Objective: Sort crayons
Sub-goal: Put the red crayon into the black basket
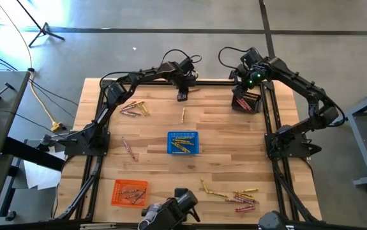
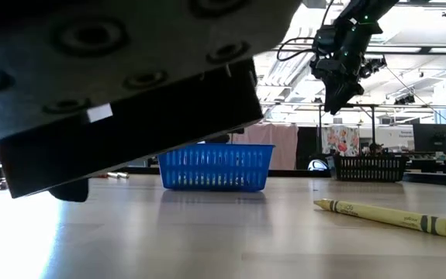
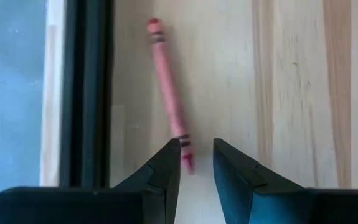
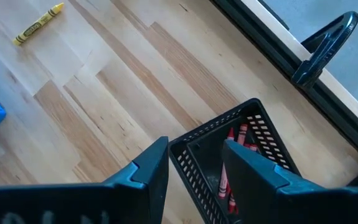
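Your left pincer point(image 3: 196, 163) sits at the tabletop's point(image 1: 234, 137) 12 o'clock edge, fingers narrow around the tip of a pink crayon point(image 3: 169, 90) lying flat beside the black frame rail point(image 3: 90, 93); whether it actually grips, cannot tell; your right pincer point(image 4: 194, 163) hovers at 1 o'clock above the dark basket point(image 4: 241, 155), fingers partly open, holding nothing; red crayons point(image 4: 231, 165) lie inside that basket; blue basket point(image 1: 183, 142) at centre holds yellow crayons; orange basket point(image 1: 130, 191) at 7 o'clock holds pinkish ones; loose crayons: a cluster point(image 1: 134, 108) at 10 o'clock, a yellow one point(image 1: 183, 114) just above centre, one point(image 1: 129, 148) at 9 o'clock, a pile point(image 1: 237, 195) at 5 o'clock.
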You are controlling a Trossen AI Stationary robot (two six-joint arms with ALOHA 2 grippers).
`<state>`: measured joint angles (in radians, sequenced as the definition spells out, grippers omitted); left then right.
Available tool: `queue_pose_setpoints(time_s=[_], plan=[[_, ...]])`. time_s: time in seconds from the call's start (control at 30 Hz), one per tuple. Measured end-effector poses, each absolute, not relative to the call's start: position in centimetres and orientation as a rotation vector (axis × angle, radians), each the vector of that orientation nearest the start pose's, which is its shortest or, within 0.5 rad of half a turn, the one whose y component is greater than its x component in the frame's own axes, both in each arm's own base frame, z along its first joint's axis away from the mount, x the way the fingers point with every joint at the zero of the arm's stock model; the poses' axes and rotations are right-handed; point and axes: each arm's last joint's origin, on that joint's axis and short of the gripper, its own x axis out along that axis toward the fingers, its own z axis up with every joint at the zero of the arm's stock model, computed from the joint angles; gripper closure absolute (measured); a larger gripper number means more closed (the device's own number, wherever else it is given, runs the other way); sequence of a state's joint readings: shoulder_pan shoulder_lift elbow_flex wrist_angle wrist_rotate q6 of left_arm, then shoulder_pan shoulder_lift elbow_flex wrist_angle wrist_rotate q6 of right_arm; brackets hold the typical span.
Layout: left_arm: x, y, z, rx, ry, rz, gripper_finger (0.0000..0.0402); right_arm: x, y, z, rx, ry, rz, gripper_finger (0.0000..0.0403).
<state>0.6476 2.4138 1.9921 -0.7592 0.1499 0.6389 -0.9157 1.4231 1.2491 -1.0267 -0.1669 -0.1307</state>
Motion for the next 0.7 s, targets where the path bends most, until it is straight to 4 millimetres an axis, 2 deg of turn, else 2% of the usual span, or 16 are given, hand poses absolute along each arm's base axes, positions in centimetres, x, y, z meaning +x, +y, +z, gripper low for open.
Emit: queue_pose_setpoints(time_s=[0.5, 0.7], plan=[[40.5, 30.0, 14.3, 0.128, 1.106, -0.021, 0.0322, 16.7, -21.0, 29.2, 0.539, 1.075, -0.597, 0.0265], [39.8, 30.9, 13.6, 0.012, 1.071, -0.027, 0.0322, 16.7, -21.0, 29.2, 0.556, 1.071, -0.607, 0.0265]])
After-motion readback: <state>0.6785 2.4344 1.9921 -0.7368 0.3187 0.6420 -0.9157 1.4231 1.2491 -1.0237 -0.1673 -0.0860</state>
